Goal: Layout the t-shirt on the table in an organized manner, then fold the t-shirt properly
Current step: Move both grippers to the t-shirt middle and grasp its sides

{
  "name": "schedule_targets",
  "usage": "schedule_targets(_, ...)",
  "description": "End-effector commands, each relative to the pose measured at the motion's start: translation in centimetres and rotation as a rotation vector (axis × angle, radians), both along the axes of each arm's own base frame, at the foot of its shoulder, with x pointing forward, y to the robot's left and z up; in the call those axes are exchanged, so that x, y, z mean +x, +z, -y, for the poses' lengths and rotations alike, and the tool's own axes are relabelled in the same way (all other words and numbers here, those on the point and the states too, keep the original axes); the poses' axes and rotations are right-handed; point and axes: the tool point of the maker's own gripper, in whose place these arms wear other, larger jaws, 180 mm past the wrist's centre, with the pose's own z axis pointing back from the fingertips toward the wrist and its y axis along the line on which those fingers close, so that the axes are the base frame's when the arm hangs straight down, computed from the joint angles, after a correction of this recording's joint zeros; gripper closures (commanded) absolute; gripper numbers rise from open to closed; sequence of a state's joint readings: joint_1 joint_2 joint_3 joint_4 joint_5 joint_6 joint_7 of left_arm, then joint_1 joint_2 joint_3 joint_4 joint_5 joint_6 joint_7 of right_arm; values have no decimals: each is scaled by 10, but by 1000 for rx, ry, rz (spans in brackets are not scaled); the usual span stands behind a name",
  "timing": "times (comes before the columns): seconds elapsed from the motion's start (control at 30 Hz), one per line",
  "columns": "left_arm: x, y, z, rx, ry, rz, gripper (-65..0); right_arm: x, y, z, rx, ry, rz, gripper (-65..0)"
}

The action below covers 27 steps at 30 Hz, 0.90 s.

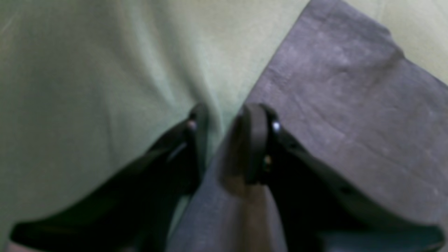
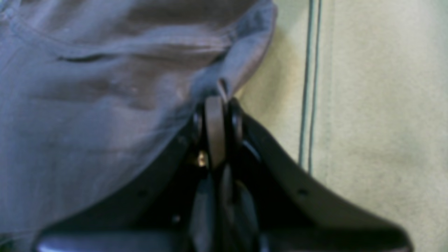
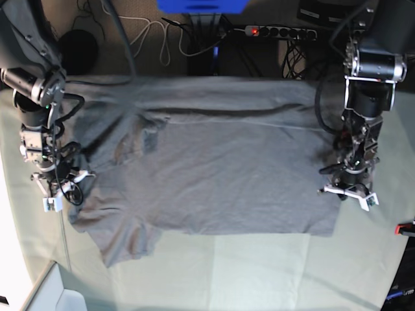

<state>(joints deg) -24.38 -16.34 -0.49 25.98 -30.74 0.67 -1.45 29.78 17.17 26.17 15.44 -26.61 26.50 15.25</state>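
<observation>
The grey t-shirt [image 3: 220,168] lies spread out on the table [image 3: 259,272], with its sleeve end at the left of the base view. My right gripper [image 3: 61,194] is at that left edge. In the right wrist view it [image 2: 217,105] is shut on a bunched fold of the t-shirt [image 2: 105,105]. My left gripper [image 3: 347,188] is at the shirt's right edge. In the left wrist view its jaws [image 1: 224,126] stand a little apart astride the edge of the t-shirt [image 1: 350,122]. One finger [image 1: 199,122] is on the green cloth and the other is on the shirt.
Pale green cloth [image 1: 87,87] covers the table, with a stitched seam line [image 2: 311,87] beside the right gripper. A red clamp [image 3: 407,228] sits at the right table edge. A power strip [image 3: 279,30] and cables lie behind the table's far edge.
</observation>
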Motion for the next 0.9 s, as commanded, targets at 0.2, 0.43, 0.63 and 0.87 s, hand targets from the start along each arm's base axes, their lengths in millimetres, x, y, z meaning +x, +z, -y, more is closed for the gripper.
schedule_targets(0.2, 12, 7, 8, -31, -19, -2, -2, -1, -2, 6, -24, 7, -39, 0)
schedule_targets(0.43, 22, 34, 19, -17, -65, 92, 0, -1, -1, 6, -23, 8, -33, 0)
schedule_targets(0.63, 21, 68, 30, 7, -116, 205, 0, 0, 0, 6, -22, 7, -29, 0)
schedule_targets(0.87, 2, 52, 19, -9, -91, 150, 0, 1, 2, 6, -18, 3, -18, 0)
